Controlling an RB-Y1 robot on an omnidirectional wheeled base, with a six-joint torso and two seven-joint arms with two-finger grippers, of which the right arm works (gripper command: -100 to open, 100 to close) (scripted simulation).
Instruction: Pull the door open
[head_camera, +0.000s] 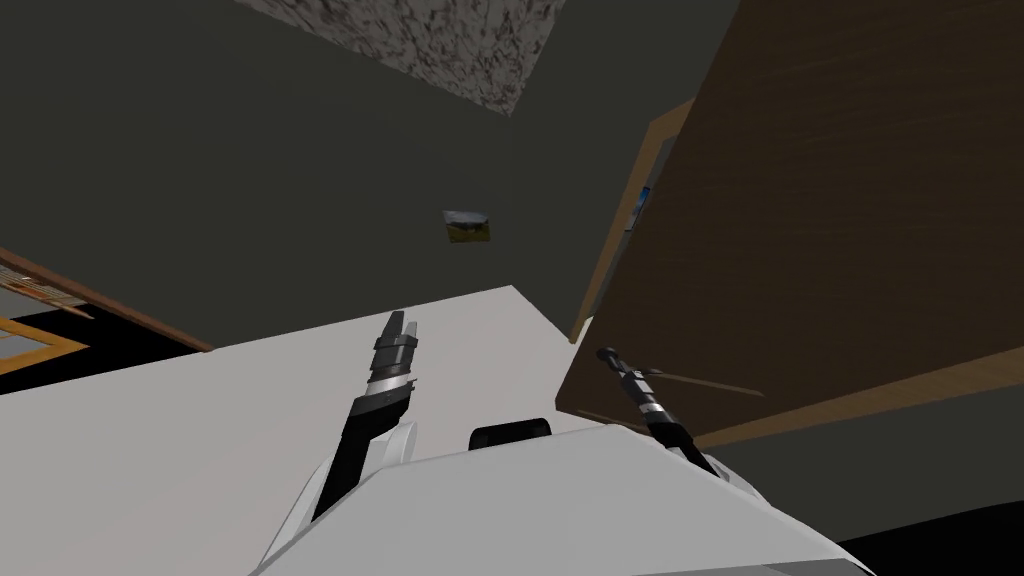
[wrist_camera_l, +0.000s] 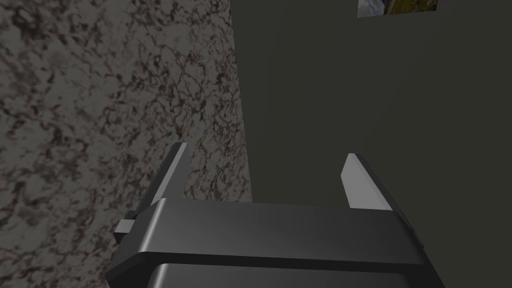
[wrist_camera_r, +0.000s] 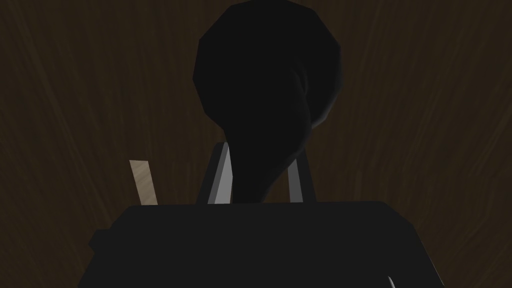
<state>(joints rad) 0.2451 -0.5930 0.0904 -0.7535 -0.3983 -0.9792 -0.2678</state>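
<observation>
While R gripper (wrist_camera_r: 261, 167) pinches the black, rounded door handle (wrist_camera_r: 270, 75) tight betw. both fingers, the dark brown wooden door (head_camera: 820, 200) stands right ahead of it, already well open, so much of the pull's done. L gripper (wrist_camera_l: 265, 160) spread wide, empty.

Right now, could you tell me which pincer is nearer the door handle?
Right. The right pincer grips the handle on the brown door; the left pincer hangs open, apart from it.
</observation>
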